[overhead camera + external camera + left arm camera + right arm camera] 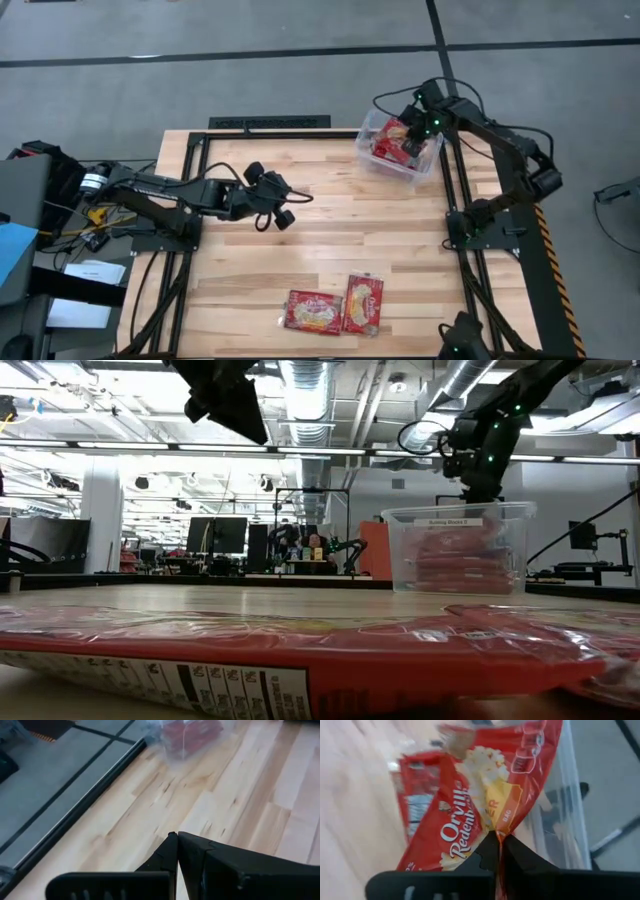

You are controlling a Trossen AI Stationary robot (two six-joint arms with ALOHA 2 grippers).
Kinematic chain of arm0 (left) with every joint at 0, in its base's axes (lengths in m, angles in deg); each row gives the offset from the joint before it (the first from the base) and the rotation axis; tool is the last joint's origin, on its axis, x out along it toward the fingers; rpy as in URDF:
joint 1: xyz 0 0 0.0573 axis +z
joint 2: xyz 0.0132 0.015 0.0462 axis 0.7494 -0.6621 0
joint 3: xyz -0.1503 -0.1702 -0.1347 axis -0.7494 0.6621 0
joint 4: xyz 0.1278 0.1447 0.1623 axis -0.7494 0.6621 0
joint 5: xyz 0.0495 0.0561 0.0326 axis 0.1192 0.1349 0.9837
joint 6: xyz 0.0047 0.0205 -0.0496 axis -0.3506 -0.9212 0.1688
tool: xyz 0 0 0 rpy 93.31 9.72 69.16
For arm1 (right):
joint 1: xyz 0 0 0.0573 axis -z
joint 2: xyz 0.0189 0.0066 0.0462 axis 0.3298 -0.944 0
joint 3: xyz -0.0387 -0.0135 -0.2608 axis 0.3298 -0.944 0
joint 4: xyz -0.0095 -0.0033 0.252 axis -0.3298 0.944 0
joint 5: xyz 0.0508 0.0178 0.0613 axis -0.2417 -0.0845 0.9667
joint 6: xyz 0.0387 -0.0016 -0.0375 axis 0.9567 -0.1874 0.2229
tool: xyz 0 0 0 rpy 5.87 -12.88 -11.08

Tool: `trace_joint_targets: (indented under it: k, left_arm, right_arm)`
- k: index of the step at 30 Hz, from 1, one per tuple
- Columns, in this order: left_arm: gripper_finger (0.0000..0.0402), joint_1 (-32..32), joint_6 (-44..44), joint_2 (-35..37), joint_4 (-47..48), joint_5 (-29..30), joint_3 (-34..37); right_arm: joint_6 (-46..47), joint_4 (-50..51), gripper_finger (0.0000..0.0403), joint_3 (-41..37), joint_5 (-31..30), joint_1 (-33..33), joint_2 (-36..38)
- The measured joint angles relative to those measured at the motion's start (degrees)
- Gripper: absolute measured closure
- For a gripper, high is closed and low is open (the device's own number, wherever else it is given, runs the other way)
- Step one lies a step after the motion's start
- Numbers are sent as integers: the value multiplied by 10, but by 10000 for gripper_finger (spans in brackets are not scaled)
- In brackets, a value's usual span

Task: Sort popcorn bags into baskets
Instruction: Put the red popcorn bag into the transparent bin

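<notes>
Red popcorn bag [470, 805] pinched at its edge between the closed fingers of the right gripper [418, 122], hanging over the clear plastic tub [372, 158] at the wooden table's [330, 240] far right corner. More red packets [455, 558] stacked inside the tub. Two further popcorn bags [335, 308] flat on the near edge, touching side by side. Left gripper [276, 203] empty, fingers pressed together, raised above mid-table.

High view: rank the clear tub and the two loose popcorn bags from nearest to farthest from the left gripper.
From the left gripper:
1. Left loose bag, at the near edge.
2. Right loose bag, beside it; nearly as close.
3. Clear tub, far right corner, under the right gripper.
</notes>
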Motion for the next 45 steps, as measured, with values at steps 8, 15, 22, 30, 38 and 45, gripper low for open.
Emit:
trace_joint_targets:
  k: [8,15,22,30,38,45]
  left_arm:
    - [401,0,0,1,-1,0,0]
    - [401,0,0,1,-1,5,0]
    - [401,0,-4,1,13,-113,0]
    - [335,-41,84,-18,-8,-263,78]
    - [266,-96,231,-41,-148,-263,170]
    - [258,-113,265,-87,-208,-283,176]
  right_arm:
    - [-7,-3,289,16,-62,-8,8]
    - [37,-1,192,81,-71,-21,14]
    - [128,49,176,108,102,-83,14]
    - [183,166,197,86,172,-282,14]
    - [285,59,210,-51,172,-575,30]
    - [348,-133,239,-131,124,-795,18]
